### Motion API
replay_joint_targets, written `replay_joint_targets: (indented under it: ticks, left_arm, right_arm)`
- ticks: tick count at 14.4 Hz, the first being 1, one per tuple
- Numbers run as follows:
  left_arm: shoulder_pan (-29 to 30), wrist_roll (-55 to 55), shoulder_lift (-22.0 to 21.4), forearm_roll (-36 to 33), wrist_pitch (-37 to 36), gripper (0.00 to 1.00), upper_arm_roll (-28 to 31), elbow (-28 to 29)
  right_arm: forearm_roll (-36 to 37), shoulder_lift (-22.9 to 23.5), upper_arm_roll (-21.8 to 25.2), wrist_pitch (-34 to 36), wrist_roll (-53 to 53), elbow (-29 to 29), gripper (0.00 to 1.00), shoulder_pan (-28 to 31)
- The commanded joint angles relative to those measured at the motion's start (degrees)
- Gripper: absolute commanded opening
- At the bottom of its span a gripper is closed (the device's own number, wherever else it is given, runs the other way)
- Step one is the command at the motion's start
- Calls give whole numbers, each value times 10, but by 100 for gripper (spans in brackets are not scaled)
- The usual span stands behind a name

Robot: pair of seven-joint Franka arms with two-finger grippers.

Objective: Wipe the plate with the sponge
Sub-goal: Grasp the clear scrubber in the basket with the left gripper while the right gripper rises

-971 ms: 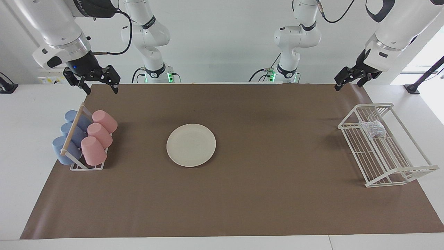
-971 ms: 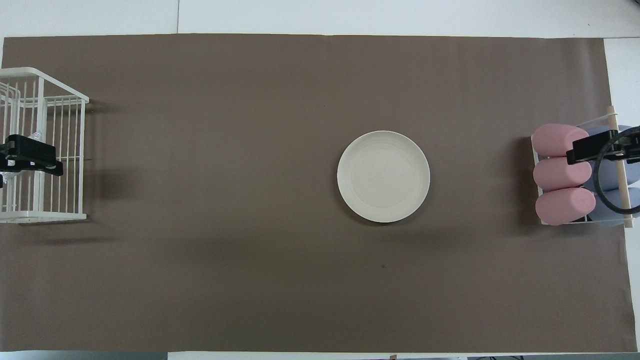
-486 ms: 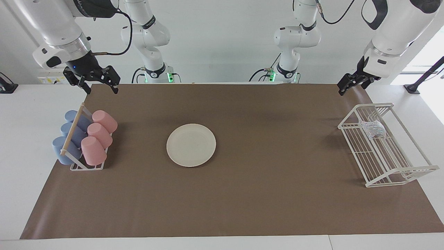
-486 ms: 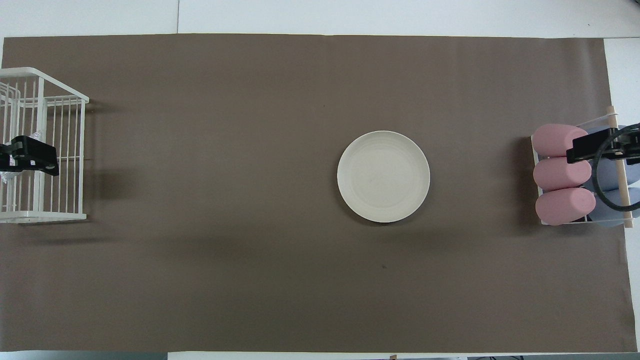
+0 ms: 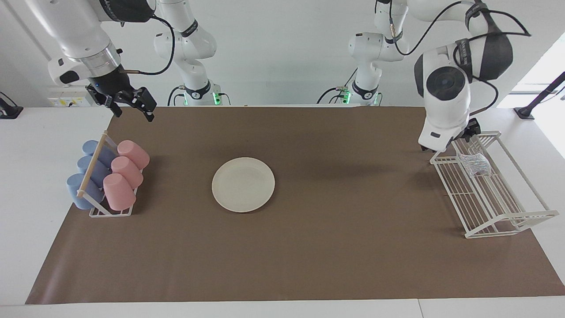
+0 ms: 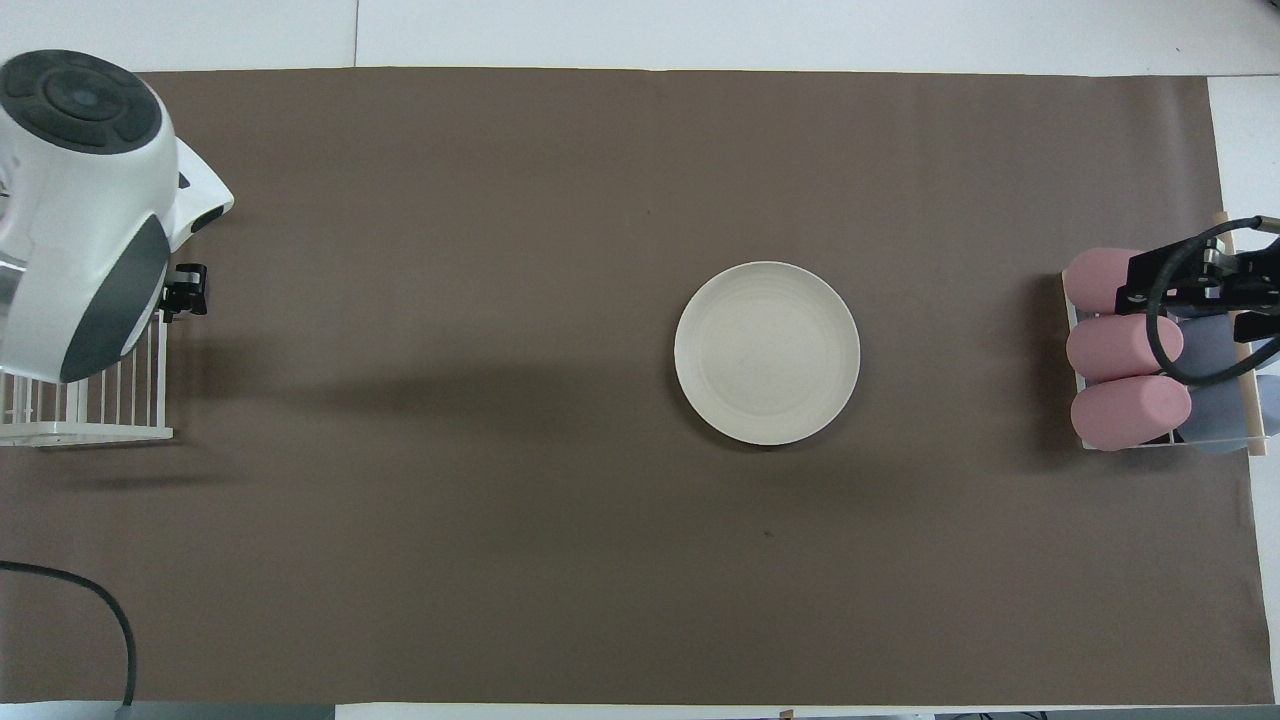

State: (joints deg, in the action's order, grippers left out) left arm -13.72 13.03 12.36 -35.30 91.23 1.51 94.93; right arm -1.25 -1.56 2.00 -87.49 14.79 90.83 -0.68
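Plate [image 5: 243, 184] plain cream-white, faint concentric rings visible from overhead. Sponge [image 5: 474, 164] silvery-grey, shiny, crinkly. Wire rack [image 5: 490, 190] all white. Mat [image 5: 309, 247] flat brown, tabletop [image 5: 26, 185] white around it. Cup holder [image 5: 110, 212] white frame with light wood bar; three pink cups [image 5: 123, 174], three dusty blue cups [image 5: 86, 176]. Arms white with black bands, both grippers black: right gripper [image 5: 131, 106], left gripper [image 5: 470, 130]. Green lights at arm bases.
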Motion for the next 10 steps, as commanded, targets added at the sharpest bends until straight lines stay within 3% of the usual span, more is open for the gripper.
replay_joint_targets:
  ticks: [1, 5, 10]
  left_arm:
    - [-1, -11, 43, -96, 21, 100, 8, 4]
    - [6, -12, 102, -178, 27, 100, 8, -23]
    - [29, -12, 102, -183, 54, 97, 8, -13]
  right_arm:
    - [-12, 6, 1, 9, 76, -9, 100, -2]
    - [-45, 3, -2, 10, 201, -5, 100, -4]
    - [-45, 1, -13, 11, 354, -6, 100, -14]
